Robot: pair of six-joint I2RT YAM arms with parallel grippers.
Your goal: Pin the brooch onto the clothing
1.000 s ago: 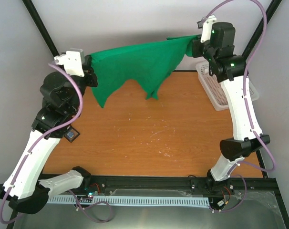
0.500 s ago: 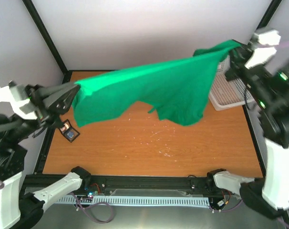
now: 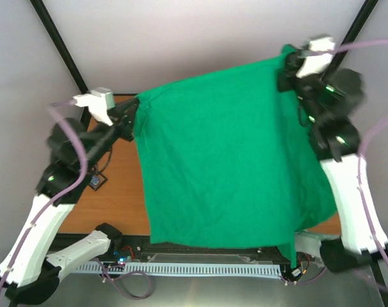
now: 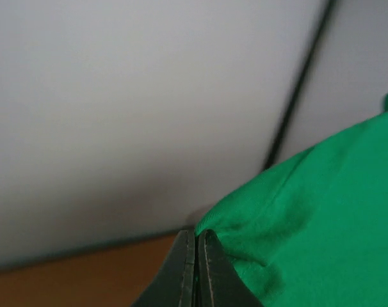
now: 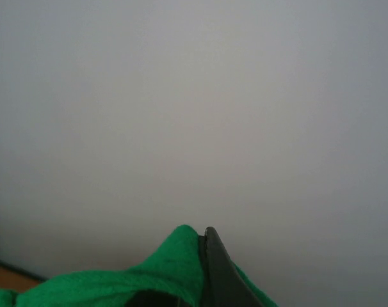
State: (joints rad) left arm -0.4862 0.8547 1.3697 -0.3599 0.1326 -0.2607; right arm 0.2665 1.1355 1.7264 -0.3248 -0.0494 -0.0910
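My left tool (image 3: 134, 115) and right tool (image 3: 287, 69) are each pinched tight on an edge of the green T-shirt (image 3: 226, 160). It hangs stretched between them above the worktop (image 3: 120, 195), its held edge rising from left to right. I cannot pick out the brooch. The small black case (image 3: 95, 183) lies on the left tool's side, so I judge that tool nearer to it.

Pale grey walls (image 3: 181, 38); black posts (image 3: 59, 46); wooden table (image 3: 122, 192).

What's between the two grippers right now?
The green shirt, stretched from the left gripper to the right gripper, seen in the top view.
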